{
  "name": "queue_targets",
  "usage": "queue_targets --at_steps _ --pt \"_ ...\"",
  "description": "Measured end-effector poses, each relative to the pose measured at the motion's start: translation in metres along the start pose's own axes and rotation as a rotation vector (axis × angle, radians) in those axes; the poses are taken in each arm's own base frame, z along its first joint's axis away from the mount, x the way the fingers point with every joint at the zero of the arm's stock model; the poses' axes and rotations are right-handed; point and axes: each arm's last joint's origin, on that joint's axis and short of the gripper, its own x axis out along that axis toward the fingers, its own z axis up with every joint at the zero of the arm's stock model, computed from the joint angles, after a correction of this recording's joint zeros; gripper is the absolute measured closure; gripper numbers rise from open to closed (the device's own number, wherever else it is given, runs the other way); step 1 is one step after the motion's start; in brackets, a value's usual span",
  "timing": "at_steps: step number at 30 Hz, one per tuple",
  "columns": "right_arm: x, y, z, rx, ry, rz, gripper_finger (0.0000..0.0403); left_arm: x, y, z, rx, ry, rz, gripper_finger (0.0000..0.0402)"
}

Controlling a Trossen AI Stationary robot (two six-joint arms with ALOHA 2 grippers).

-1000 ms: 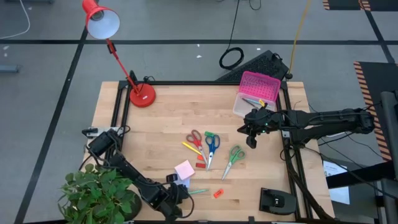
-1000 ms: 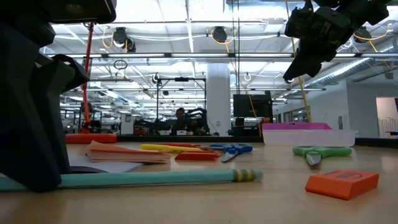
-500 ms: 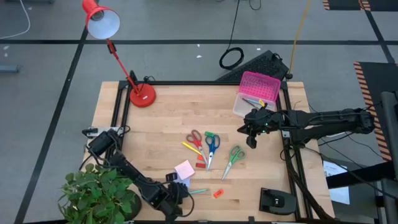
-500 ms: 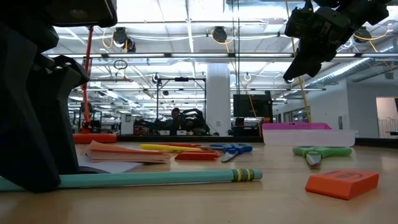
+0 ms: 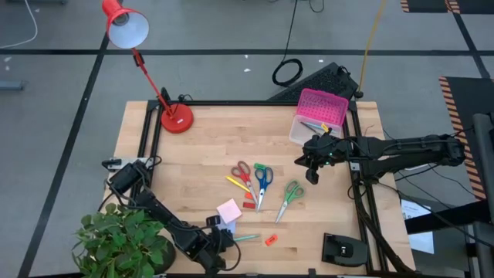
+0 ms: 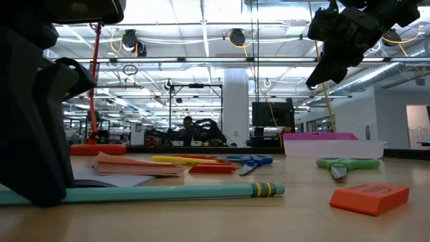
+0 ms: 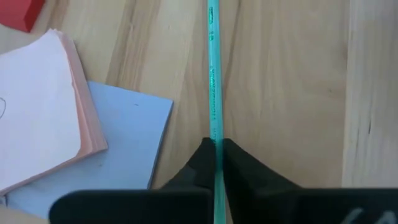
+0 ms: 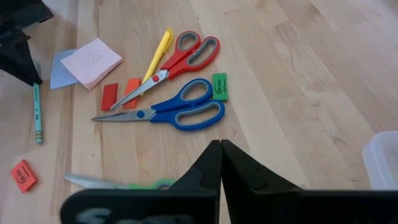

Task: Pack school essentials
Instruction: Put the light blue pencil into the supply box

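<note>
The surface (image 5: pixel 201 147) is a pale wooden top framed by black rails; a red desk lamp (image 5: pixel 176 118) stands at its far left corner and a green potted plant (image 5: pixel 120 239) sits at its near left corner; a clear plastic box with a pink lid (image 5: pixel 318 116) rests near the far right edge. The low view looks across the wood into a large hall with ceiling lights, and a person (image 6: pixel 190 128) shows far off behind the surface.

The left hand (image 5: pixel 224 241) is down at the near edge of the surface, its fingers (image 7: pixel 239 168) pinched narrowly around a teal pencil (image 7: pixel 213 93) that lies flat on the wood; just beside it lie a pink sticky-note pad (image 5: pixel 228 210) stacked partly over a lavender pad (image 7: pixel 118 146); an orange eraser (image 5: pixel 270 240) lies near, towards the right.

The right hand (image 5: pixel 312 174) hangs in the air above the right half of the surface, just in front of the box, its fingers (image 8: pixel 245 171) pressed together on nothing. Below and to its left lie the green-handled scissors (image 5: pixel 289 197); farther towards the middle are the blue-handled scissors (image 8: pixel 168 112) and the red-handled scissors (image 8: pixel 180 59), side by side, with a yellow pen (image 8: pixel 158 53) next to the red pair; a green eraser (image 8: pixel 219 86) touches the blue handles, and two small red erasers (image 8: pixel 119 94) lie by the blade tips.
</note>
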Motion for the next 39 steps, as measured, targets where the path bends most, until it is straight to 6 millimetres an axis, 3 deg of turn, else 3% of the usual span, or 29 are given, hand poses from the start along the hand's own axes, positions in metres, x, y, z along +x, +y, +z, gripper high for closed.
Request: queue_targets --at_steps 19,25,33,39 --pt "0.000 0.000 0.001 0.001 -0.008 0.003 0.0403 -0.027 0.001 0.014 0.047 -0.071 -0.060 0.0394" --pt "0.000 0.000 0.001 0.001 -0.007 0.002 0.0403 -0.027 0.000 0.013 -0.035 -0.080 -0.049 0.0356" --pt "0.000 0.000 0.001 -0.002 -0.007 0.003 0.0403 -0.030 -0.008 0.008 -0.034 -0.133 -0.048 0.0270" --pt "0.000 0.000 0.001 -0.003 -0.007 0.003 0.0403 -0.012 -0.012 0.003 -0.044 -0.123 -0.041 0.0255"
